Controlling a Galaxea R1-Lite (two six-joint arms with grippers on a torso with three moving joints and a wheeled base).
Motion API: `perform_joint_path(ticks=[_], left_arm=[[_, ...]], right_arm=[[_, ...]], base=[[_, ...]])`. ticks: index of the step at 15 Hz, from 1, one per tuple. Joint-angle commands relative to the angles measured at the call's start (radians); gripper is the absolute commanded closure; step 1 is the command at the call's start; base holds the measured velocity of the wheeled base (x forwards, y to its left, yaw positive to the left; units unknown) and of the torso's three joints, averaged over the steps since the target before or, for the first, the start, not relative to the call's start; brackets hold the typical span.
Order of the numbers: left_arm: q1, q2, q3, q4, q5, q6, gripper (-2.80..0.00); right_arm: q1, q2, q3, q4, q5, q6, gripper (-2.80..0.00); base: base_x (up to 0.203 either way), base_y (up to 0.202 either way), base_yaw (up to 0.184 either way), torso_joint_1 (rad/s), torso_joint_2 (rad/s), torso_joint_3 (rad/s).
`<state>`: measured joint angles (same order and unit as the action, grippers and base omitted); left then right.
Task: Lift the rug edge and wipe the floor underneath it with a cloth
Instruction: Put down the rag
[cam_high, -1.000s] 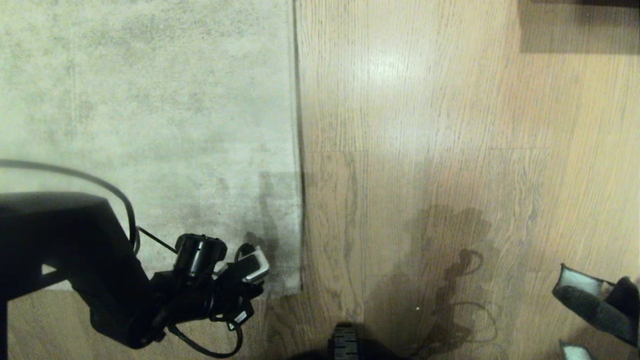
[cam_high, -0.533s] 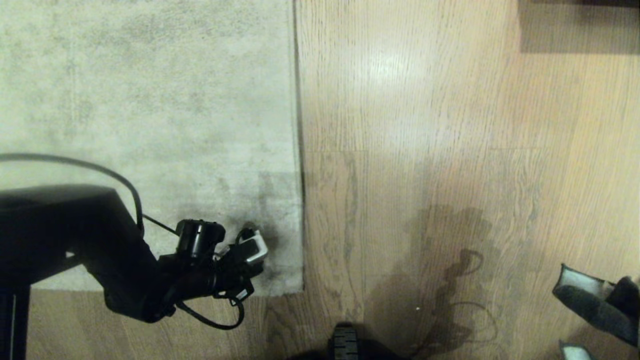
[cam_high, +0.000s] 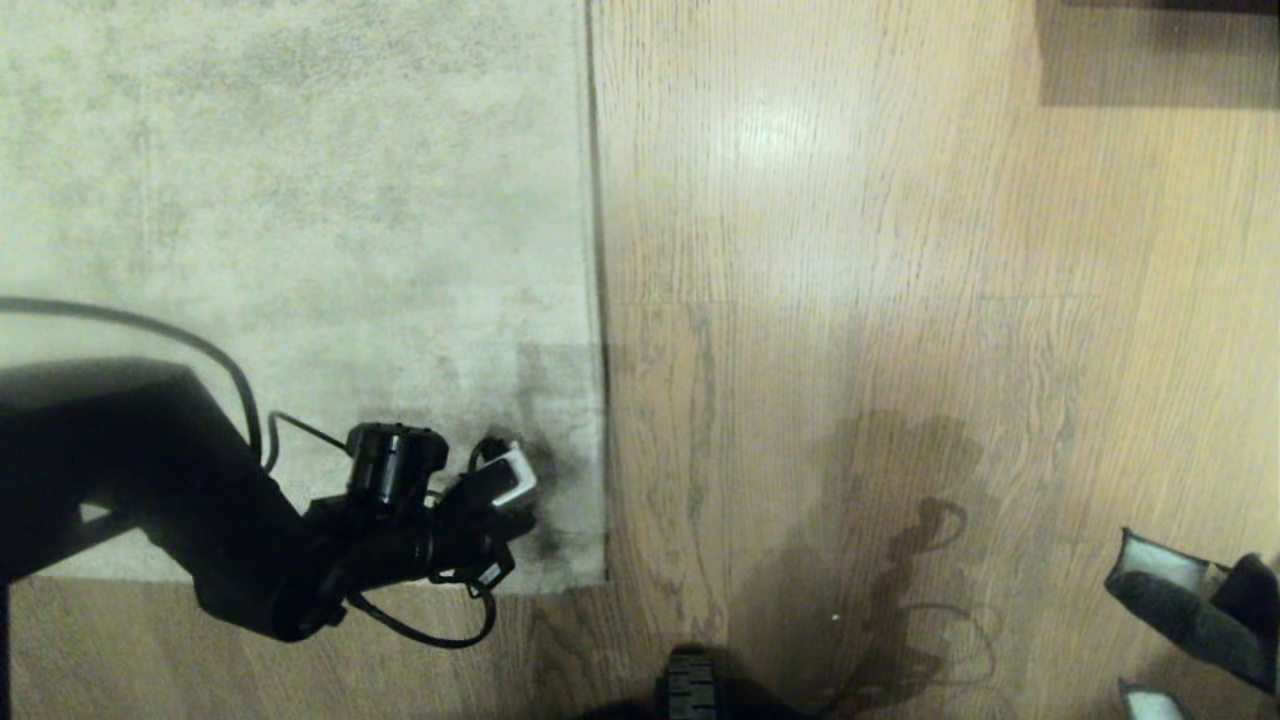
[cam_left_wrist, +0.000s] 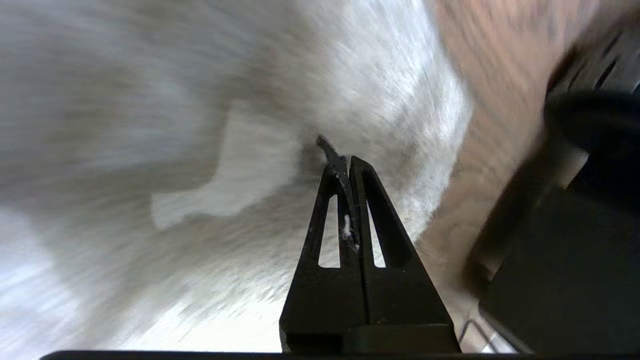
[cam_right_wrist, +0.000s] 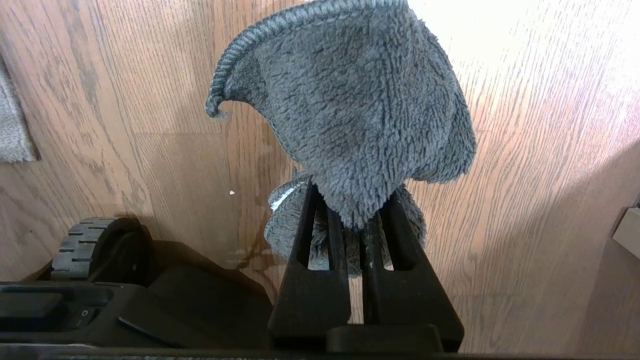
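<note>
Pincers (cam_left_wrist: 345, 165) (cam_right_wrist: 350, 220) number two (right grips one cloth (cam_right_wrist: 360, 100)).

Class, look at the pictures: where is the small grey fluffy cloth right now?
The small grey fluffy cloth is clamped in the right gripper above the wood-grain plank floor, at the head view's lower right edge.

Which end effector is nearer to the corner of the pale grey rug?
Left. The left end effector is over the rug corner; the right end effector is far off above the wood floor.
</note>
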<state>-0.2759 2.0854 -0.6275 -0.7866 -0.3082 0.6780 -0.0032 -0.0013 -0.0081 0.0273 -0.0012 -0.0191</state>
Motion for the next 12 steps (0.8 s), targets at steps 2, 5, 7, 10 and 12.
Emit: perform_joint_path(ticks=[2,5,7,10,12], left_arm=[[0.017,-0.204,0.083,-0.005,0.008,-0.067,0.0],[0.074,-0.393,0.156,0.002,0.019,-0.125,0.0],[0.128,-0.536,0.189,0.013,0.021,-0.161,0.0],[0.212,-0.737,0.216,0.079,0.023,-0.245,0.0],[0.286,-0.877,0.26,0.165,0.02,-0.274,0.0]], right_arm=[[0.0,0.001,0.0,0.0,0.0,-0.001,0.0],[0.0,0.001,0.0,0.0,0.0,-0.001,0.0],[0.0,0.001,0.0,0.0,0.0,-0.001,0.0],[0.0,0.001,0.0,0.002,0.001,-0.001,0.0],[0.0,0.001,0.0,0.0,0.001,-0.001,0.0]], base=[[0.0,0.0,0.0,0.0,0.0,0.0],[0.0,0.0,0.0,0.0,0.0,0.0],[0.0,0.0,0.0,0.0,0.0,0.0],[0.0,0.0,0.0,0.0,0.0,0.0],[0.0,0.0,0.0,0.0,0.0,0.0]])
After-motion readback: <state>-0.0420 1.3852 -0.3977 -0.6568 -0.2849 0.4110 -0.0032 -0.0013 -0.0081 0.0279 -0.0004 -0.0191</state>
